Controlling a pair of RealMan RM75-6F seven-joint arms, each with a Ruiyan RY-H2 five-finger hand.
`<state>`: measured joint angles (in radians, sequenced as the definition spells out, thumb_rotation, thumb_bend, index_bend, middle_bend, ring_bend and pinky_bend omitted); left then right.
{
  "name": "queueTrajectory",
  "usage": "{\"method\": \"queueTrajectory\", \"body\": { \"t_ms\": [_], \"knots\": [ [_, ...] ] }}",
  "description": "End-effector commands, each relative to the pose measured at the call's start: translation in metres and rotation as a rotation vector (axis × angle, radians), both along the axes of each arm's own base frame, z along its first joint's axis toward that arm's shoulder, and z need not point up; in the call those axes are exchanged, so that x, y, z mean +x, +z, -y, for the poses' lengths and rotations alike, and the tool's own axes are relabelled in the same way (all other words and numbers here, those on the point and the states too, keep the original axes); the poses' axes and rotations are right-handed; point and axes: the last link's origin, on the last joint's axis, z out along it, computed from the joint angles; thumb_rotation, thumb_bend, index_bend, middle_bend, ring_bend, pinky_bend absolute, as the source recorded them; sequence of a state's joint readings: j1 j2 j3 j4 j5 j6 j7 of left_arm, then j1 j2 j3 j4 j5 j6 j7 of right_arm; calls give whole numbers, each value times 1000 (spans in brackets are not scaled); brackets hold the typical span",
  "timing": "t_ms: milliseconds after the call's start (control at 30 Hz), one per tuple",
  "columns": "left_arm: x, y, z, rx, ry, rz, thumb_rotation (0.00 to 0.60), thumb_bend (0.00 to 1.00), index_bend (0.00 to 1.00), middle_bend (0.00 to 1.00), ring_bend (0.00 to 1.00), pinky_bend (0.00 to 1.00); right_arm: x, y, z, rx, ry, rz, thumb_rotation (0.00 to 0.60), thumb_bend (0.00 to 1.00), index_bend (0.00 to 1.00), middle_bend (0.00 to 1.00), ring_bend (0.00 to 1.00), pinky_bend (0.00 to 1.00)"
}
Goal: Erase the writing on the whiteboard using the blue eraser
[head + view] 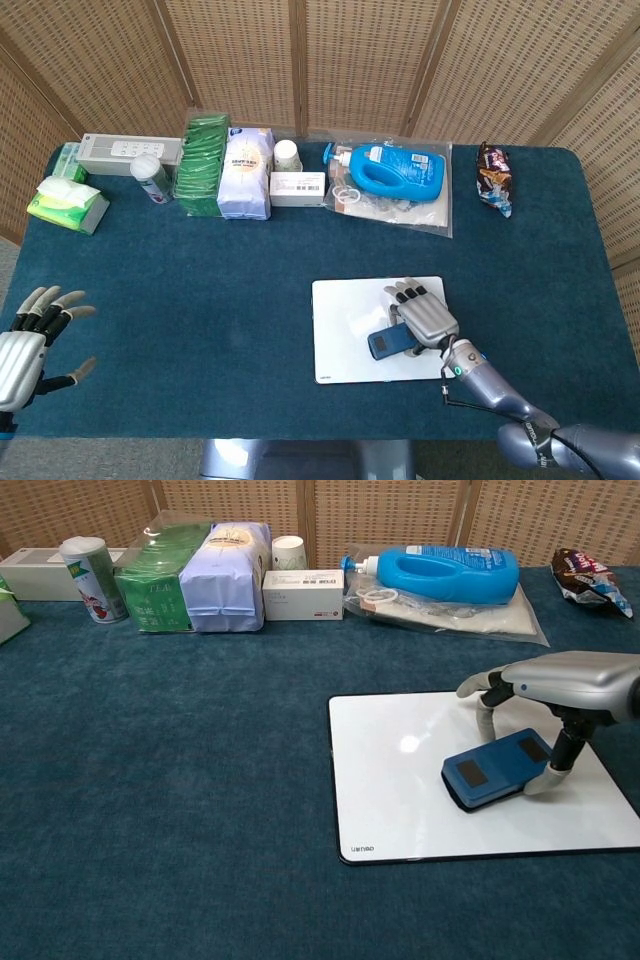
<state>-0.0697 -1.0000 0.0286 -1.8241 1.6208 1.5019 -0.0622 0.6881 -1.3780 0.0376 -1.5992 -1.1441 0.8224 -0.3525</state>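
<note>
The white whiteboard [345, 340] [400, 780] lies flat on the blue cloth, right of centre, and no writing shows on its bare surface. A blue eraser [388, 343] [495, 769] rests on the board's right half. My right hand [425, 312] [560, 685] grips the eraser from above, thumb on its near side and fingers on its far side. At the table's near left corner my left hand [25, 345] hovers with its fingers spread and holds nothing; only the head view shows it.
Along the far edge stand a tissue pack [67, 203], a grey box [130, 154], a can [88, 578], green and white bags [200, 575], a cup [289, 552], a small carton [303, 593], a blue detergent bottle [450, 573] on plastic and a snack bag [590, 580].
</note>
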Motion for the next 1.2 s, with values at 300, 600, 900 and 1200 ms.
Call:
{"method": "queueTrajectory", "body": {
  "t_ms": [300, 600, 900, 1200],
  "knots": [
    [-1, -1, -1, -4, -6, 4, 600, 294, 267, 191, 84, 0, 7, 1, 5, -14, 17, -37, 600, 87, 288, 49, 0, 0],
    [-1, -1, -2, -5, -10, 7, 600, 295, 267, 191, 84, 0, 7, 5, 1, -19, 9, -53, 600, 87, 321, 49, 0, 0],
    [-2, -2, -2, -8, -7, 9, 600, 294, 267, 190, 80, 0, 7, 4, 0, -20, -1, -53, 600, 88, 375, 51, 0, 0],
    [-3, -1, -2, -3, -7, 7, 600, 295, 267, 190, 73, 0, 6, 1, 1, -16, -4, -52, 600, 87, 397, 54, 0, 0]
  ]
}}
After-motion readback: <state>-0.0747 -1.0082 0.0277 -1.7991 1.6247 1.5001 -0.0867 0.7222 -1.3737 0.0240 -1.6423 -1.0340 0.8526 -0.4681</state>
